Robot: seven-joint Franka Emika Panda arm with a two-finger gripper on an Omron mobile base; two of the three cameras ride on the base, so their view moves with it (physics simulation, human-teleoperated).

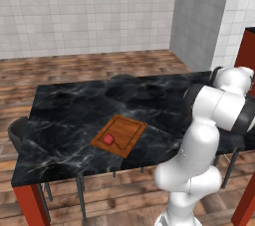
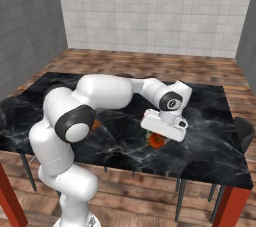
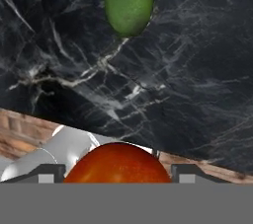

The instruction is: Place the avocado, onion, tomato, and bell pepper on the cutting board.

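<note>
The gripper (image 2: 159, 140) hangs above the black marble bench (image 1: 74, 120) with an orange-red tomato (image 3: 117, 163) sitting between its two fingers (image 3: 47, 172). In the hand view the tomato fills the gap from one fingertip to the other, and in the right base view it hangs just under the hand, clear of the bench top, so the fingers look closed on it and carrying it.

The cutting board (image 1: 130, 129) lies near the front edge of the bench and already holds one red piece (image 1: 108, 140) at its near corner, probably the onion, though it is too small to be sure. The avocado (image 3: 129, 2) lies on bare marble ahead of the hand, off the board. I cannot make out the bell pepper for certain; a small orange spot shows beside the arm's elbow in the right base view, but it is mostly hidden.

So the step in hand seems to be bringing the tomato to the board. The next move calls for carrying it across to the board, lowering it onto a free patch beside the red piece, and opening the fingers only when it is low enough not to roll off. The avocado and the bell pepper are still to be fetched.
</note>
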